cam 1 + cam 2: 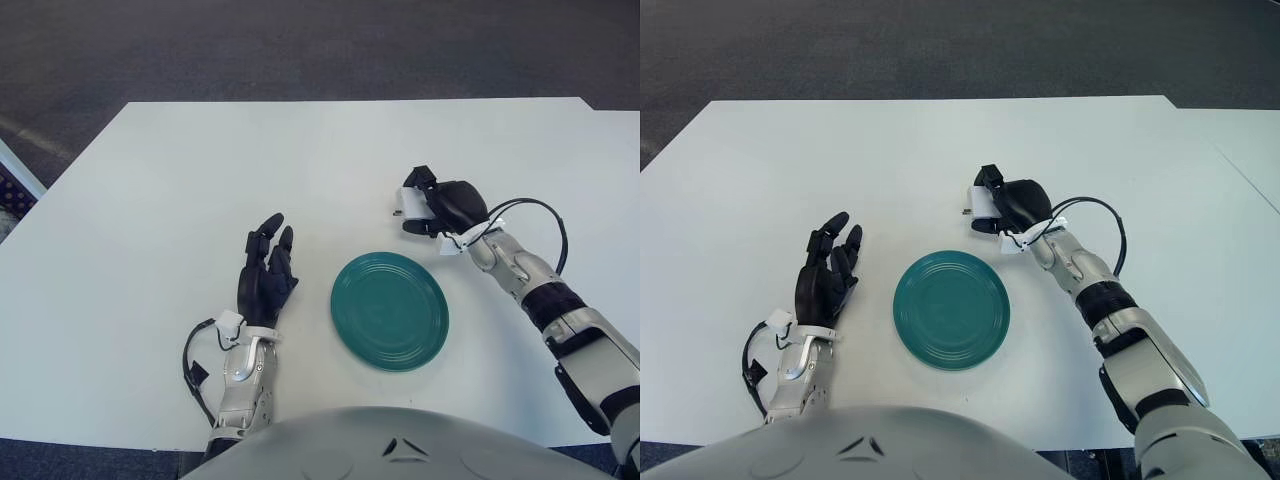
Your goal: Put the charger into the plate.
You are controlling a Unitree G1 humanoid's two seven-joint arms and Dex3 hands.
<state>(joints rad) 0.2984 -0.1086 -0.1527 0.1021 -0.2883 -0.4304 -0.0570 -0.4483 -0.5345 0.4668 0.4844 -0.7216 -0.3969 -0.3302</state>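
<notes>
Right hand point(437, 205) — black, three-fingered — closes around the small white block-shaped charger point(410, 201), whose pale body shows at the fingers' left edge; whether it is lifted clear of the worktop cannot be told. The hand sits just beyond the far right rim of the round teal ridged plate point(390, 311), near it but not yet over it, so the charger is apparently gripped for a short carry toward the robot and down into the dish. The plate lies flat and empty in front of the robot's body, between the two arms — a placement that suits either hand. Left hand point(266, 272) shows to the left of the plate, apart from it, fingers extended and relaxed, holding nothing; it appears idle. The flat white worktop point(200, 170) carries nothing else in view. Beyond its far edge lies dark grey carpeted floor point(300, 45); a second pale surface adjoins at the upper right corner.
</notes>
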